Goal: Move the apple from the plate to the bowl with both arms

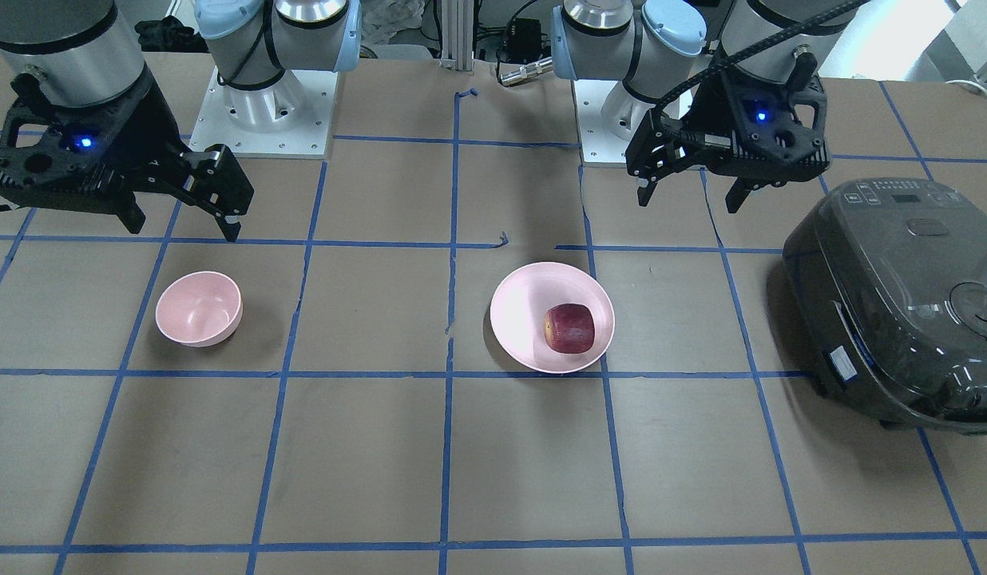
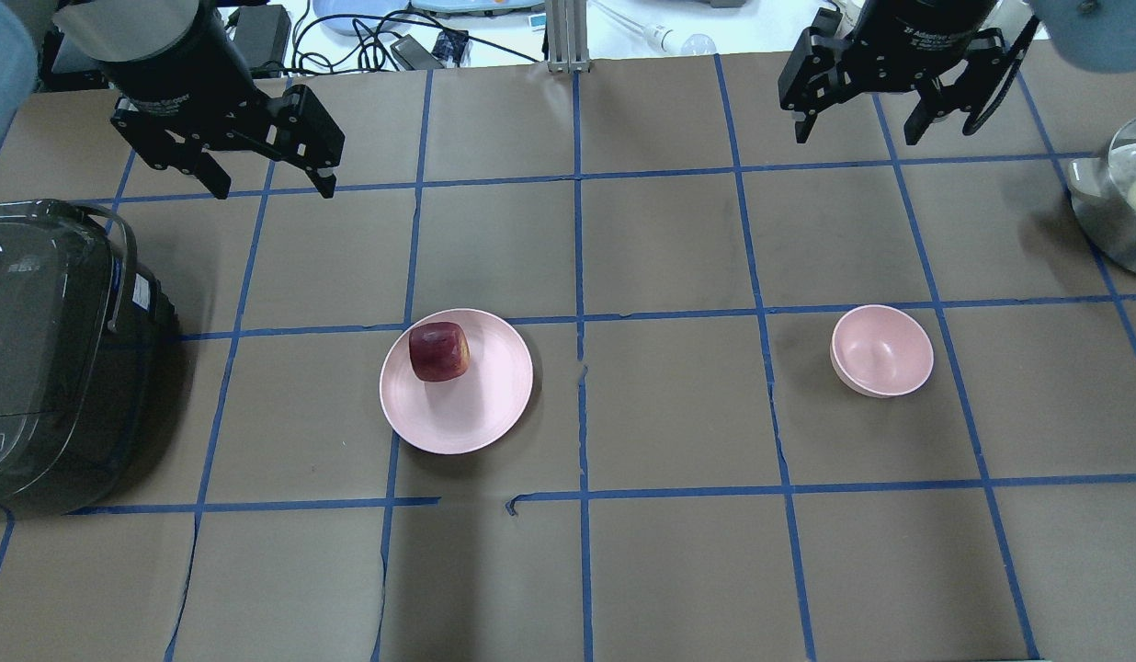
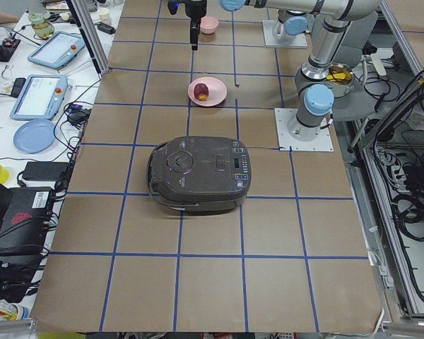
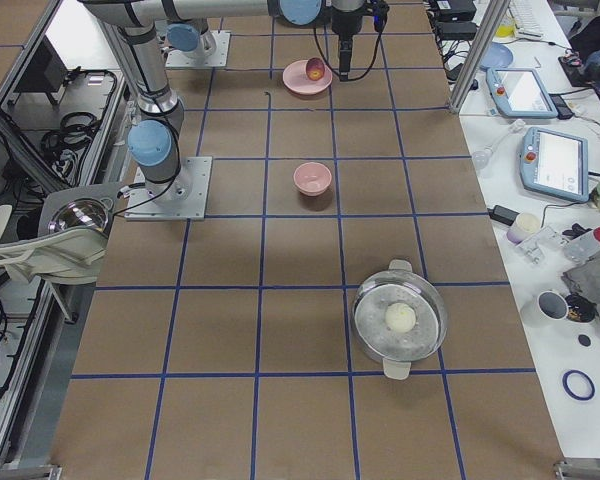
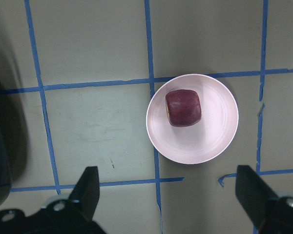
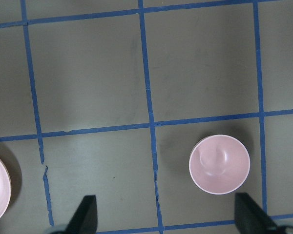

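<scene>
The dark red apple point(image 1: 569, 327) point(image 2: 438, 351) point(image 5: 184, 107) lies on the wide pink plate point(image 1: 517, 311) point(image 2: 467, 414) point(image 5: 219, 131) near the table's middle. The small deep pink bowl point(image 1: 198, 307) point(image 2: 882, 351) point(image 6: 219, 164) stands empty about two grid squares away, on the right arm's side. My left gripper point(image 2: 274, 188) point(image 1: 688, 201) point(image 5: 168, 183) is open and empty, high above the table, behind the plate. My right gripper point(image 2: 855, 136) point(image 1: 184, 230) point(image 6: 166, 204) is open and empty, high up behind the bowl.
A dark grey rice cooker point(image 2: 44, 349) point(image 1: 901, 295) sits at the table's end on the left arm's side. A steel pot point(image 2: 1119, 202) point(image 4: 400, 318) with something pale in it stands at the far right end. Blue tape lines grid the brown table.
</scene>
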`<state>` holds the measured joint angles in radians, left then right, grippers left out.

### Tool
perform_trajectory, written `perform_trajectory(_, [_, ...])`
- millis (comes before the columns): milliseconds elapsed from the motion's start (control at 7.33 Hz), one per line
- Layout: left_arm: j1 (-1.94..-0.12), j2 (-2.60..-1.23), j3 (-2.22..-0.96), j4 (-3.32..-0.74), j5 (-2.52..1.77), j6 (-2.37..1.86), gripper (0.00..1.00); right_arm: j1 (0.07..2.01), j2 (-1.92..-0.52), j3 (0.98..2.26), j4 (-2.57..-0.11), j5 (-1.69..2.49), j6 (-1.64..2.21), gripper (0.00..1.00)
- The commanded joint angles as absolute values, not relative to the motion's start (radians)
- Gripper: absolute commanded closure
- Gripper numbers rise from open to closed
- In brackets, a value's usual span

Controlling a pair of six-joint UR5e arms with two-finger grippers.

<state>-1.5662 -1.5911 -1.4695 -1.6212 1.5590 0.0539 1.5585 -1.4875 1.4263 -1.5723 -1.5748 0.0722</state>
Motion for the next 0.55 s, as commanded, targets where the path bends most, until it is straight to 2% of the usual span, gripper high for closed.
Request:
perform_trajectory(0, [-1.566,-1.597,-1.476,-1.623,1.562,0.054,0.00,1.559,-1.488,1.427,-1.572,-1.578,0.072,0.00])
perform_trajectory(409, [-1.565,-1.600,-1.479,-1.621,1.562,0.052,0.00,1.559,-1.488,1.427,-1.572,-1.575,0.072,0.00])
